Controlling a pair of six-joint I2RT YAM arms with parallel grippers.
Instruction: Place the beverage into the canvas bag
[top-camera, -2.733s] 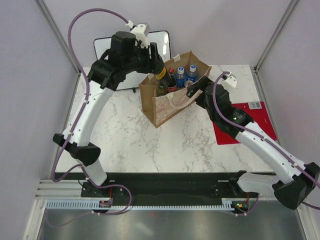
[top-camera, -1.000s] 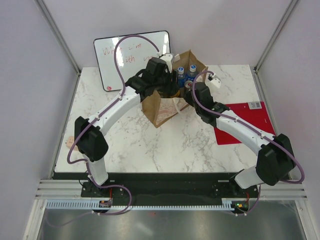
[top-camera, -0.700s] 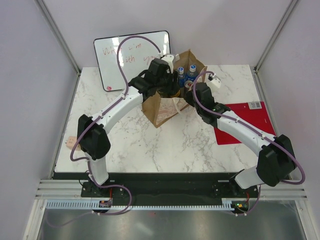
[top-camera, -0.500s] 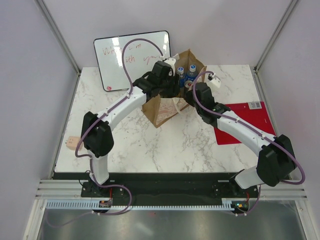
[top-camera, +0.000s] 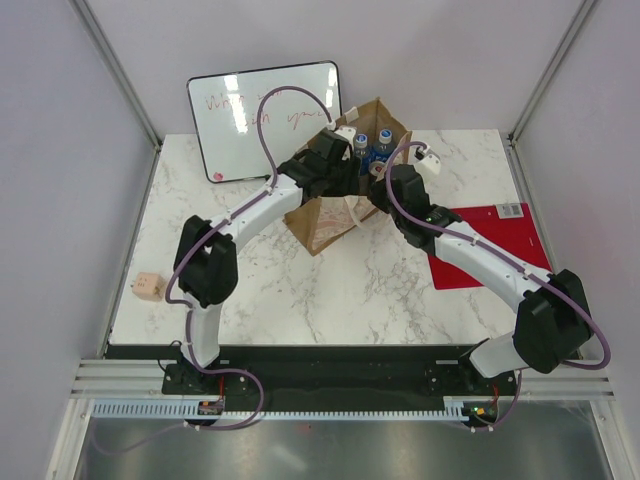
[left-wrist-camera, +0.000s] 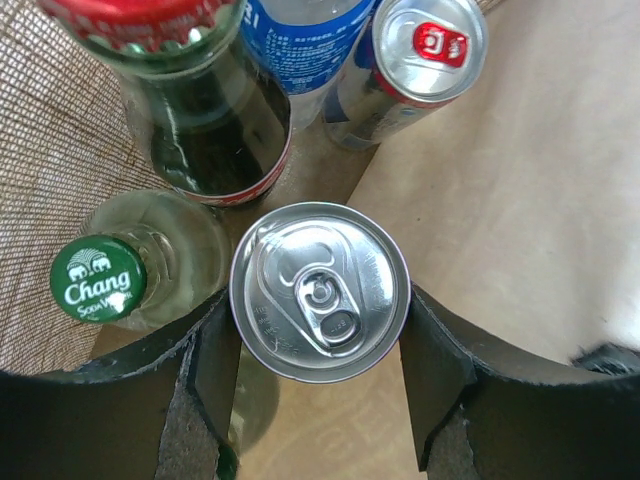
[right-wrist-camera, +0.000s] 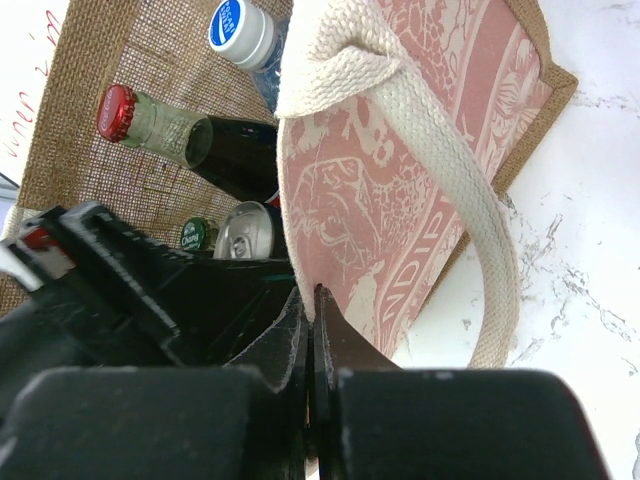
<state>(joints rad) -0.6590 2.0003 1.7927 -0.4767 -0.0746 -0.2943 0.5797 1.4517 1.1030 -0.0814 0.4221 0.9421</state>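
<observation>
The canvas bag (top-camera: 322, 226) stands open at the back middle of the table, tan with a pale panel of red print (right-wrist-camera: 420, 170) and white loop handles (right-wrist-camera: 455, 190). The beverage, a silver can (left-wrist-camera: 320, 292), hangs upright inside the bag, with my left gripper (left-wrist-camera: 322, 338) shut on it, one finger against each side. Around it stand a green-capped Chang bottle (left-wrist-camera: 97, 278), a dark red-capped bottle (left-wrist-camera: 205, 130), a blue-labelled bottle (left-wrist-camera: 300, 45) and a red-tabbed can (left-wrist-camera: 428, 45). My right gripper (right-wrist-camera: 312, 296) is shut on the bag's printed wall at its rim.
A whiteboard with red writing (top-camera: 265, 110) leans at the back left. A red mat (top-camera: 490, 248) lies on the table to the right of the bag. A small wooden block (top-camera: 147, 287) sits at the table's left edge.
The left arm has come a little toward the front and to the right and gone lower, carrying the can down into the bag's mouth. The right arm moved to the bag's wall earlier and has held still over the last second.
</observation>
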